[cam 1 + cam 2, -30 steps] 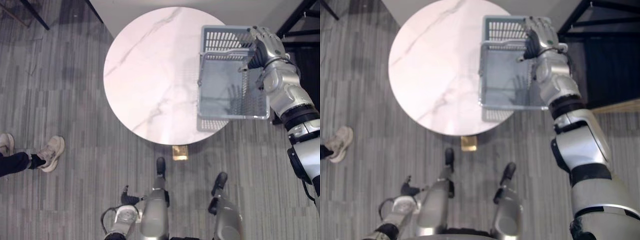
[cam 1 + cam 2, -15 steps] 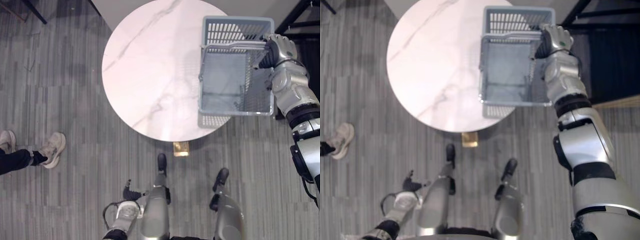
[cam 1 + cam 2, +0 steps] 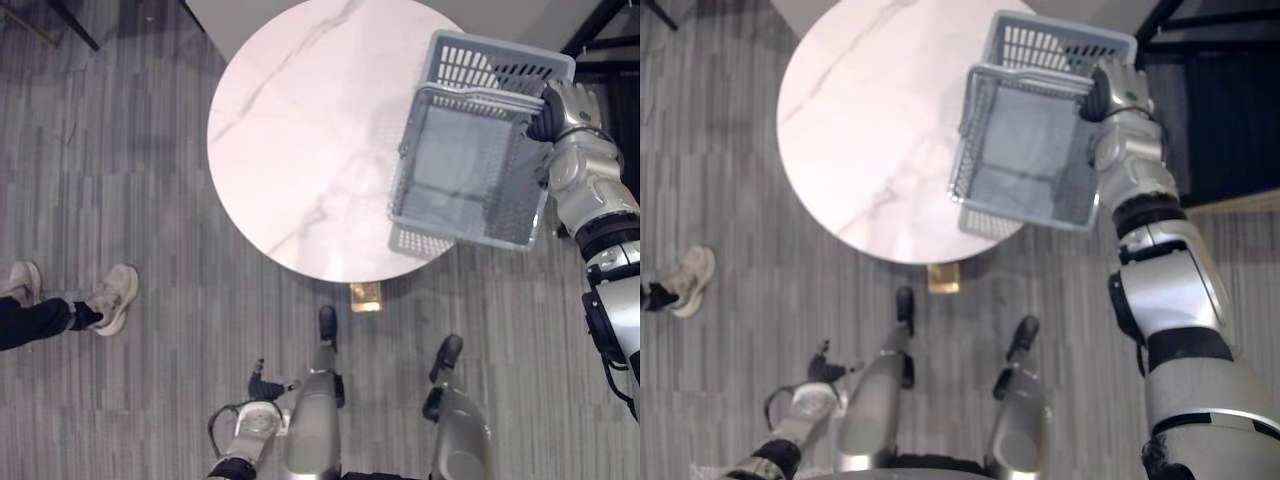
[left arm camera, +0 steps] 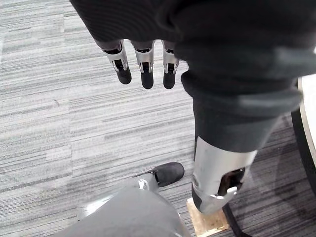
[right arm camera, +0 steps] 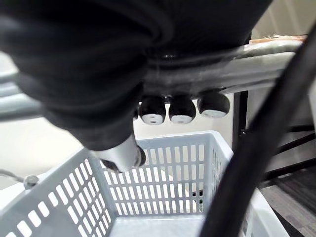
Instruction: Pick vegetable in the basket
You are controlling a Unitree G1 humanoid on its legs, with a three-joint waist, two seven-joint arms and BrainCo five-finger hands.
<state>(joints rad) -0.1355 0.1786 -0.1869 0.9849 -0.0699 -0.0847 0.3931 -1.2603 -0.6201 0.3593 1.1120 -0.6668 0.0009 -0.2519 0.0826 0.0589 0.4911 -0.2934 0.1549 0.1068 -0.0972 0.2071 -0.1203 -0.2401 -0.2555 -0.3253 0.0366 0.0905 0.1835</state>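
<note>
A grey-blue slatted plastic basket (image 3: 468, 228) stands askew on the right edge of the round white marble table (image 3: 300, 130), its near side turned toward the table's middle. Its inside shows a bare floor (image 5: 163, 227). My right hand (image 3: 563, 105) is at the basket's far right corner. In the right wrist view its fingers (image 5: 181, 108) are curled round the basket's grey top bar (image 5: 222, 74). My left hand (image 4: 144, 74) hangs low beside me over the carpet (image 3: 262, 385), fingers straight and holding nothing.
A person's shoes (image 3: 110, 300) stand on the grey striped carpet at the left. A dark metal frame (image 3: 600, 30) stands just beyond the table at the far right, close behind the basket. The table's left half is bare marble.
My right hand's fingers have curled onto the basket's top bar. The basket has turned on the table, its near end swinging left.
</note>
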